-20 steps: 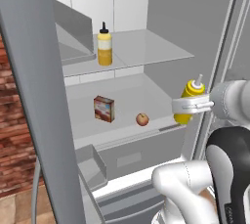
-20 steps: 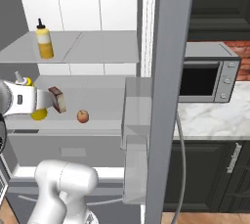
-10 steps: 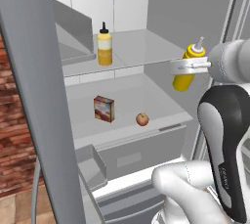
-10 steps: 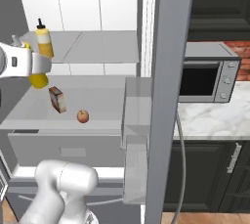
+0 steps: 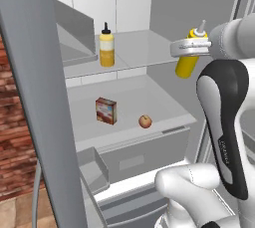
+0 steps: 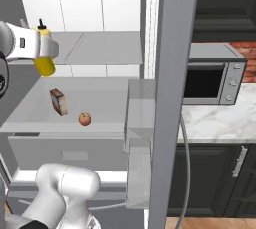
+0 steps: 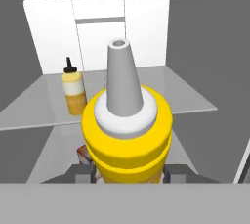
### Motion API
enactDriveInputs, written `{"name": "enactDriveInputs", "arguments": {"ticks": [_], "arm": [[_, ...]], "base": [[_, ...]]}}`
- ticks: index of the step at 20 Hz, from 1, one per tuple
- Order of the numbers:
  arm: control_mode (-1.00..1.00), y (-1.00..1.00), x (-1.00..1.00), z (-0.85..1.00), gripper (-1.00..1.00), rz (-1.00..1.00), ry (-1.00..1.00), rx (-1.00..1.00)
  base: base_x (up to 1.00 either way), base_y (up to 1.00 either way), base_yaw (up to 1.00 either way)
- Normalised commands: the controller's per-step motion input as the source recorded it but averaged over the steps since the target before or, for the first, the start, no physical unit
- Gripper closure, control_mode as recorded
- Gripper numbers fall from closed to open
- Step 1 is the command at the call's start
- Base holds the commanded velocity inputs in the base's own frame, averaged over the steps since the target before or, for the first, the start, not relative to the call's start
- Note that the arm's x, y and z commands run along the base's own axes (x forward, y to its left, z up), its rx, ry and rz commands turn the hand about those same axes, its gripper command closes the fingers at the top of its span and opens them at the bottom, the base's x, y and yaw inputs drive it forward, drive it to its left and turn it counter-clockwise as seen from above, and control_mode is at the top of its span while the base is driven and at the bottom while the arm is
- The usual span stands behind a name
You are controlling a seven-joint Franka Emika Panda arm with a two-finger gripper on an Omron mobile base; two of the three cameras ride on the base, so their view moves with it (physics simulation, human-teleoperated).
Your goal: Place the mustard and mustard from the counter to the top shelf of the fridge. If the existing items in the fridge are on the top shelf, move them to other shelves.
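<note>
My gripper (image 5: pixel 190 49) is shut on the slimmer, darker yellow mustard (image 5: pixel 187 64) with the pale nozzle. It holds the bottle upright in the air, at the right front edge of the fridge's top shelf (image 5: pixel 144 48). The right base view has the gripper (image 6: pixel 38 46) at the left with this mustard (image 6: pixel 46 66) hanging below it. From the hand, the held mustard (image 7: pixel 127 140) fills the middle between the fingertips (image 7: pixel 80 171). The wider mustard (image 5: pixel 106 48) with the black cap stands on the left of the top shelf (image 7: pixel 166 91); it shows in the hand view too (image 7: pixel 73 91).
On the white shelf (image 5: pixel 149 95) below stand the small box (image 5: pixel 106 110) and the apple (image 5: pixel 145 121), over the grey drawer (image 5: pixel 139 155). The open fridge door (image 5: pixel 40 97) stands at the left. A microwave (image 6: pixel 210 80) sits on the marble counter (image 6: pixel 220 120) to the right.
My gripper has lifted the slim mustard from the height of the lower shelf up to the level of the top shelf. The other bottle, box and apple have not moved.
</note>
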Motion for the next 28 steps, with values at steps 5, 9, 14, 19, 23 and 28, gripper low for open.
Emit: {"name": "enactDriveInputs", "arguments": {"ticks": [5, 9, 14, 19, 23, 28], "arm": [[-1.00, -0.01, 0.16, -0.03, 1.00, 0.00, 0.00, 0.00], [-1.00, 0.00, 0.54, 0.00, 1.00, 0.00, 0.00, 0.00], [-1.00, 0.00, 0.64, 0.00, 1.00, 0.00, 0.00, 0.00], [-1.00, 0.00, 0.69, 0.00, 1.00, 0.00, 0.00, 0.00], [-1.00, 0.01, 0.70, -0.02, 1.00, 0.00, 0.00, 0.00], [-1.00, 0.03, 0.67, -0.12, 1.00, 0.00, 0.00, 0.00]], "base": [[0.00, 0.00, 0.00], [0.00, 0.00, 0.00], [0.00, 0.00, 0.00], [0.00, 0.00, 0.00], [0.00, 0.00, 0.00], [0.00, 0.00, 0.00]]}}
